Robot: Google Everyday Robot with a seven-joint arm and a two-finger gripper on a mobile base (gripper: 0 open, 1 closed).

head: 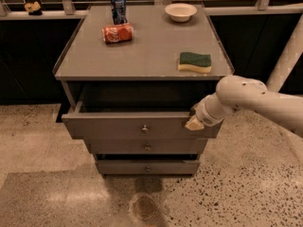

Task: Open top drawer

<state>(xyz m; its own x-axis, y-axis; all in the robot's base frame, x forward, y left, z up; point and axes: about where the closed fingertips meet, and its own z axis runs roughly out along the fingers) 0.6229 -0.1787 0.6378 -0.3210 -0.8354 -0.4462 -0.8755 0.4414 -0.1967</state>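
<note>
Wide grey wooden top drawer [109, 126] stands pulled out, and a dark gap runs above its front edge, free across left and middle. The gripper [194, 122] sits at the right end of that edge, with the thick white robot arm [255, 98] crossing in from the right and blocking that side. On the grey cabinet top [142, 56], a green-and-yellow sponge [194, 62] lies near the front right. A red can on its side [118, 33] and an upright blue can [118, 7] crowd the back left, and a white bowl [180, 12] sits back right. The middle is bare.
</note>
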